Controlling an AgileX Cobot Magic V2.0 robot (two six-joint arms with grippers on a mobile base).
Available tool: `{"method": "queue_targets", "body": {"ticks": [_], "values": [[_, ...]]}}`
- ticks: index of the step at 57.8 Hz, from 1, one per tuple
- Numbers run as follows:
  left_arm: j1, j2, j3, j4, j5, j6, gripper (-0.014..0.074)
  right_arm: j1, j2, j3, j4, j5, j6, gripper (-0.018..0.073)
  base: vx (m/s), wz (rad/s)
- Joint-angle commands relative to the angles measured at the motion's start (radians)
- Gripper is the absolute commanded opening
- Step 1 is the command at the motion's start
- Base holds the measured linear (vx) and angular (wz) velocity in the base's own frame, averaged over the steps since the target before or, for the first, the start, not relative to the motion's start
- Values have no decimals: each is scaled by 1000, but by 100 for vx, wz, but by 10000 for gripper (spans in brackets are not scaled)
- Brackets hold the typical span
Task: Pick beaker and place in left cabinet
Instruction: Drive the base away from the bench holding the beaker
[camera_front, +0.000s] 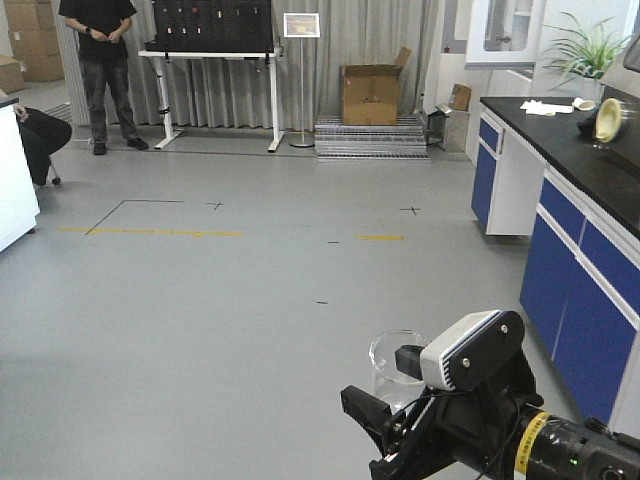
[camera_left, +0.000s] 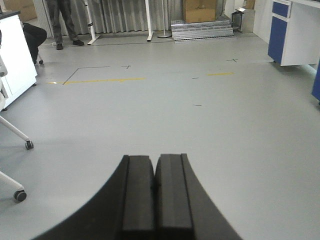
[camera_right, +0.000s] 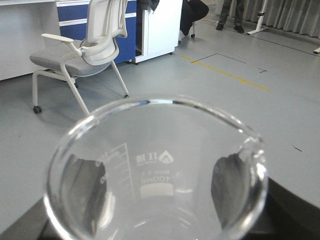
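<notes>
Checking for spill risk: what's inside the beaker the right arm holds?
Nothing shows inside the beaker: no liquid, only printed scale and the right gripper's dark pads through the glass. Its bottom lies below the frame edge, unseen.

Open floor (camera_front: 250, 300) ahead; counter (camera_front: 590, 170) right
</notes>
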Motion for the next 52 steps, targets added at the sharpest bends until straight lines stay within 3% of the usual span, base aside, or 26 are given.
{"method": "queue_targets", "body": {"ticks": [1,52], "values": [[-1,-19,-9,-5,-78,-3,4,-2,-34,-32,15,-76,-4,209,36,11],[-1,-19,-9,-5,-78,-3,4,-2,-34,-32,14,-75,-4,209,47,-5]]}}
